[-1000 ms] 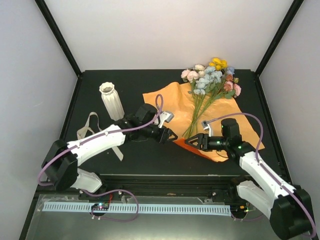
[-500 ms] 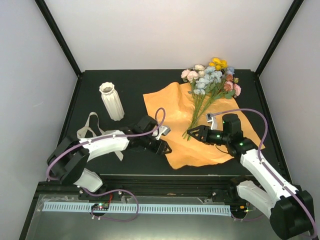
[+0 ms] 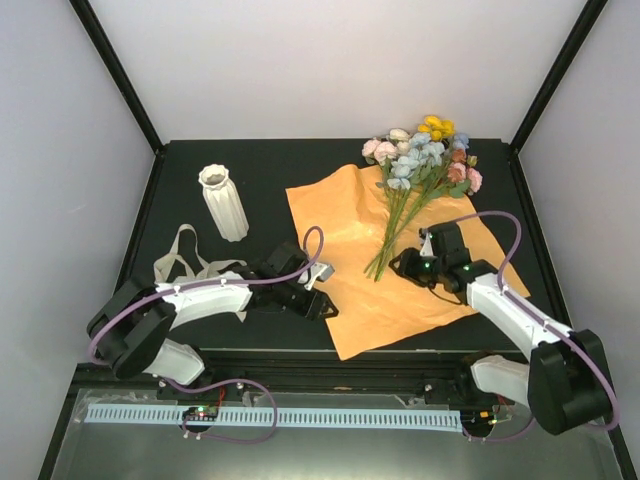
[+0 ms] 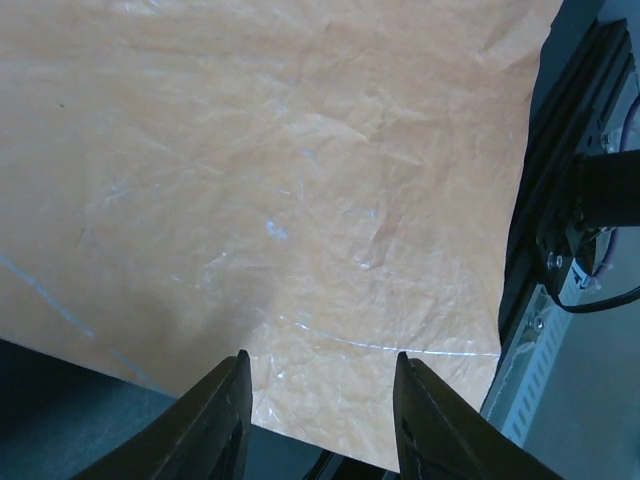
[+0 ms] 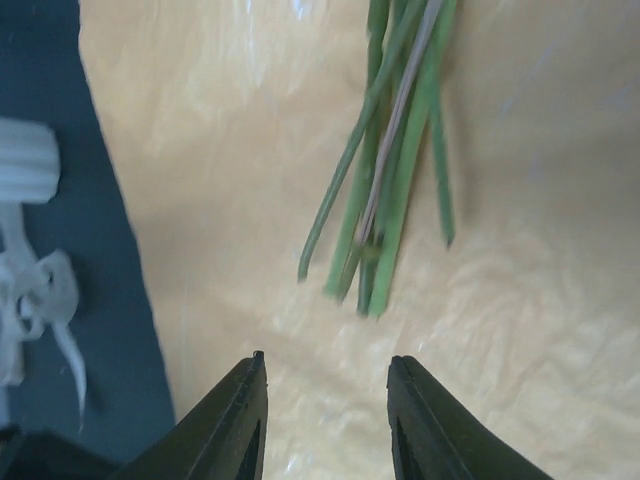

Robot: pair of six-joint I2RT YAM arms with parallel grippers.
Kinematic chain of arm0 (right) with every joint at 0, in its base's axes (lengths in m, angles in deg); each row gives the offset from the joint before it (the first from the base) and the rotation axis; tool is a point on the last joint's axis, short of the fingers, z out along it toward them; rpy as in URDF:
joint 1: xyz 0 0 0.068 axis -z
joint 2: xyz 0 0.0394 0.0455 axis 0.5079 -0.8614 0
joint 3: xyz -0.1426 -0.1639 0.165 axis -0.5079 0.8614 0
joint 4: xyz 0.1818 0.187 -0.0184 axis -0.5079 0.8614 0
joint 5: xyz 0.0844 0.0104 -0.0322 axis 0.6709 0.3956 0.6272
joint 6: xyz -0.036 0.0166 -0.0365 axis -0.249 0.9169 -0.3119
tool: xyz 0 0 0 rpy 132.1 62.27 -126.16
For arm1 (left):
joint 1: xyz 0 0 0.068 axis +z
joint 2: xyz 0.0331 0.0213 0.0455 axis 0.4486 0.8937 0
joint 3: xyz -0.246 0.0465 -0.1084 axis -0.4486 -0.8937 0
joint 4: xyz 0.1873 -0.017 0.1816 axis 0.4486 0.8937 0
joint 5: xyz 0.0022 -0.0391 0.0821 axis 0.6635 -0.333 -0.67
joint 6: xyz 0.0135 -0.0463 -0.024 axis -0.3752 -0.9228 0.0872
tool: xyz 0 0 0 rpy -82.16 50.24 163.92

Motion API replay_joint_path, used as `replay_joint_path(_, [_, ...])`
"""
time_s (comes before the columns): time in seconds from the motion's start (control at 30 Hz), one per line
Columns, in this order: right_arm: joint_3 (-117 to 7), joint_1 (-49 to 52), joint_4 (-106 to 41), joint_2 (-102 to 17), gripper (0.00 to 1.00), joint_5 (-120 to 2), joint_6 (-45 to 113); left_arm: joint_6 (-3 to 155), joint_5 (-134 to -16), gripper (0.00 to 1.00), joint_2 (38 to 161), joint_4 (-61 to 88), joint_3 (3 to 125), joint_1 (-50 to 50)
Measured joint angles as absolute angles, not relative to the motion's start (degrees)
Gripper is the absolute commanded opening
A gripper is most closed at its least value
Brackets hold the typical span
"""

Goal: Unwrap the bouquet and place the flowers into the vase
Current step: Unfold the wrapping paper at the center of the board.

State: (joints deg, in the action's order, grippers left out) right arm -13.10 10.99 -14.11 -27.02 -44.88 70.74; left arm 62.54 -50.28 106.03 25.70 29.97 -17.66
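The bouquet lies unwrapped: its orange paper (image 3: pixel 372 292) is spread flat on the table. The flowers (image 3: pixel 425 155) rest on it, blooms toward the far right, green stems (image 3: pixel 392 235) pointing to the near left. The ribbed off-white vase (image 3: pixel 223 202) stands upright at the far left. My left gripper (image 3: pixel 328 308) hovers open over the paper's near left edge (image 4: pixel 300 200), nothing between its fingers (image 4: pixel 320 354). My right gripper (image 3: pixel 393 266) is open just short of the stem ends (image 5: pixel 385 200), nothing between its fingers (image 5: pixel 326 357).
A cream ribbon (image 3: pixel 185 262) lies loose on the dark table between the vase and the left arm, and shows in the right wrist view (image 5: pixel 45 290) below the vase (image 5: pixel 22 160). A black frame rail (image 4: pixel 560 200) runs along the table's near edge.
The folded near corner of the paper has been drawn open and now lies flat. My left gripper pulled back toward the near left. My right gripper moved farther back and slightly right, jaws narrower.
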Motion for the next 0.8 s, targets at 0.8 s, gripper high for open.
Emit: replay_joint_path(0.8, [-33.5, 14.2, -21.0, -53.7, 0.23, -59.8, 69.8, 60.6, -53.5, 0.70, 103.5, 18.6, 23.1, -17.6])
